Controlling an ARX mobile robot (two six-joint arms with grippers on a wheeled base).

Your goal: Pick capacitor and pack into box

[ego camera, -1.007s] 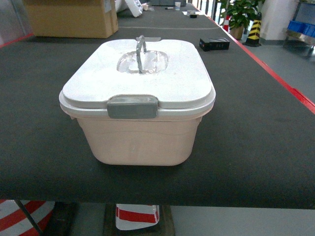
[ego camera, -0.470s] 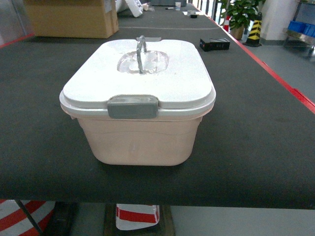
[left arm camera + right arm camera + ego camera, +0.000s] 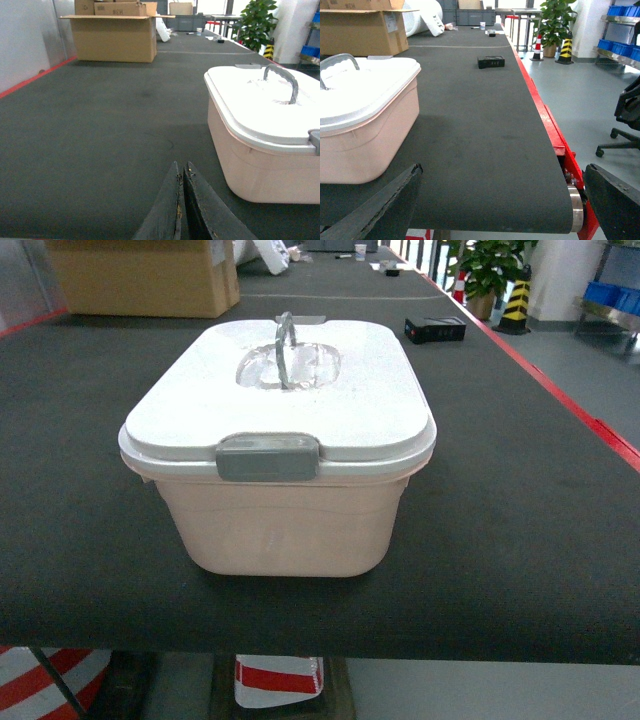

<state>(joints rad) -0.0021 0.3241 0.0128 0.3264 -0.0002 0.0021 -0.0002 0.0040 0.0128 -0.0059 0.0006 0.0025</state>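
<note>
The box (image 3: 280,530) is a pale pink tub standing in the middle of the black belt. Its white lid (image 3: 330,410) is on, with the grey handle (image 3: 285,350) upright and the front clasp (image 3: 268,457) down. In the left wrist view the box (image 3: 260,165) lies to the right of my left gripper (image 3: 181,164), which is shut and empty low over the belt. In the right wrist view the box (image 3: 365,140) is on the left, and my right gripper (image 3: 503,170) is wide open with nothing in it near the belt's end. The capacitor is out of view. Neither gripper shows in the head view.
A small black rectangular item (image 3: 435,330) lies far back on the belt near its red right edge (image 3: 560,400). A brown cardboard carton (image 3: 150,275) stands at the back left. Blue bins (image 3: 620,47) and an office chair (image 3: 627,115) are off to the right.
</note>
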